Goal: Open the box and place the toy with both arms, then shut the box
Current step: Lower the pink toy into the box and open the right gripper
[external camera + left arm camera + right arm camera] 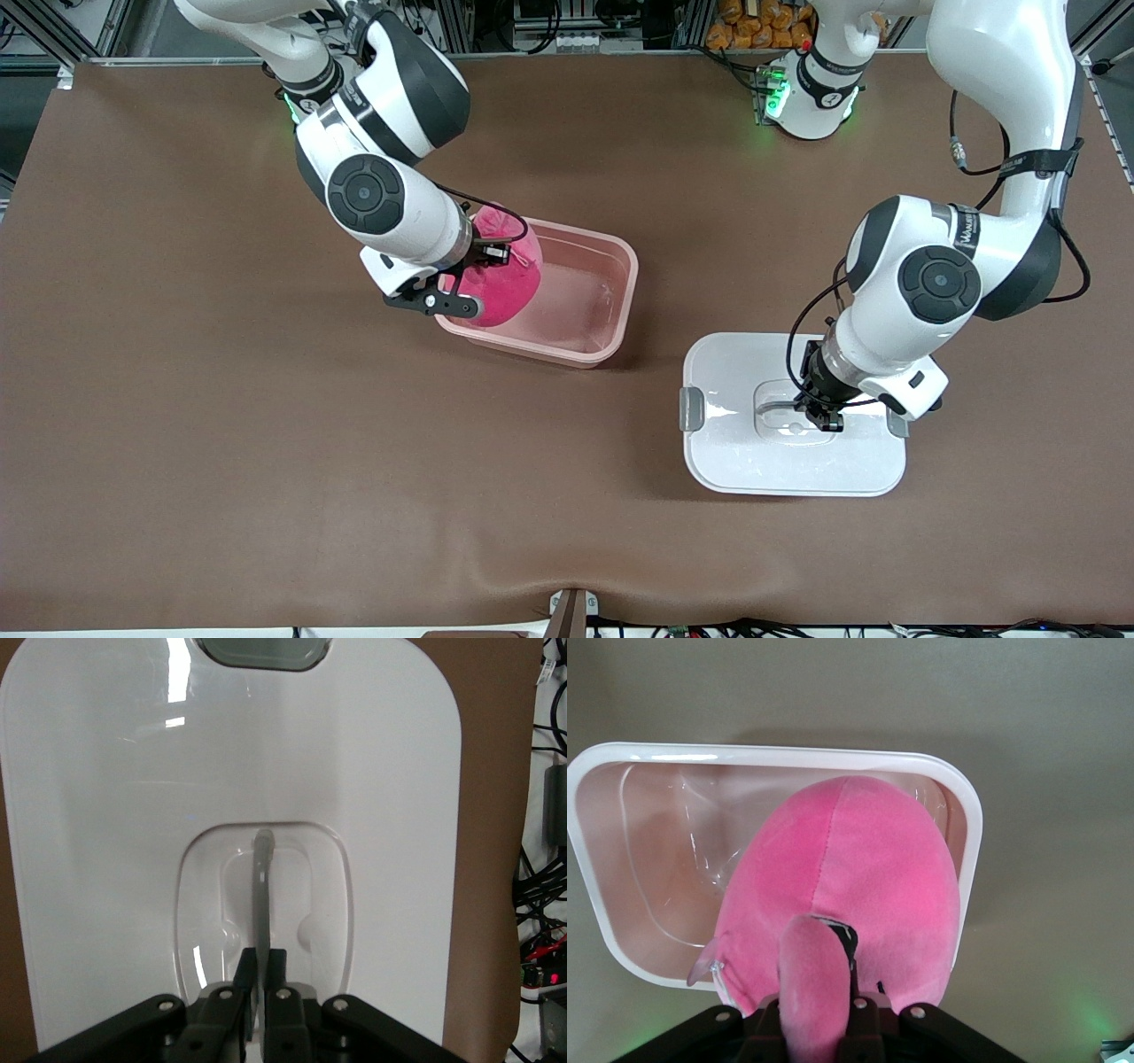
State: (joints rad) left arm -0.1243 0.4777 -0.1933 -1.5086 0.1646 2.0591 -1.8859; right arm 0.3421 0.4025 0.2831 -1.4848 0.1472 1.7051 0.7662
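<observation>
Toy held over the open box, lid gripped by its handle.
Front view: the right gripper (483,257) carries the toy (496,279) over the box (611,292) at its right-arm end, so a release risks catching the rim; the lid (793,461) hangs above the table (266,461) nearer the camera than the box.
Left wrist view: the left gripper (261,970) is clamped on the handle (263,895).
Right wrist view: the right gripper's fingers pinch a fold of plush; a thin hold could slip.

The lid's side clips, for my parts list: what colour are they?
Grey clips on the white lid; front view shows them best.
</observation>
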